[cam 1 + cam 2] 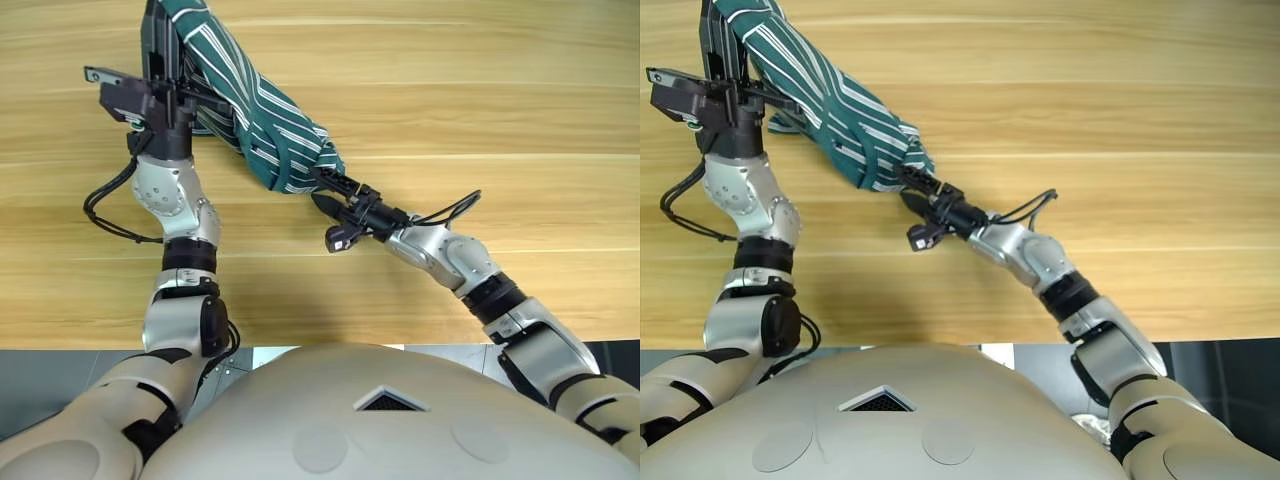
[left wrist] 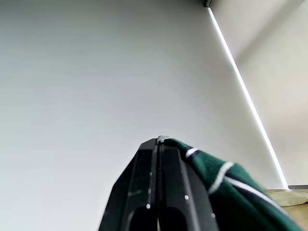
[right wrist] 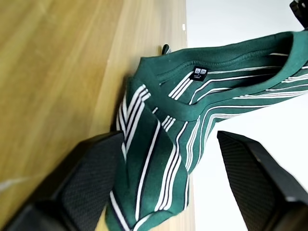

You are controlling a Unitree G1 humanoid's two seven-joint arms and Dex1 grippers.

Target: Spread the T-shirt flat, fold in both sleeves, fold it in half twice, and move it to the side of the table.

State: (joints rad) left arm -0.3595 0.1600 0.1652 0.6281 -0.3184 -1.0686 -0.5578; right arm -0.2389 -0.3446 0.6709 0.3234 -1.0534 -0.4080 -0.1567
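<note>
While in left gripper (image 2: 158,144), T-shirt (image 1: 255,110) above wooden table (image 1: 480,120).

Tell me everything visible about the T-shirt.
The T-shirt is dark green knit fabric with thin white and dark stripes. It is bunched into a long rumpled band, not spread flat. Its upper end is pinched in the shut left gripper, held up over the wooden table. The band slopes down to the right gripper, whose open fingers straddle its lower end. The neckline shows a small label inside.
</note>
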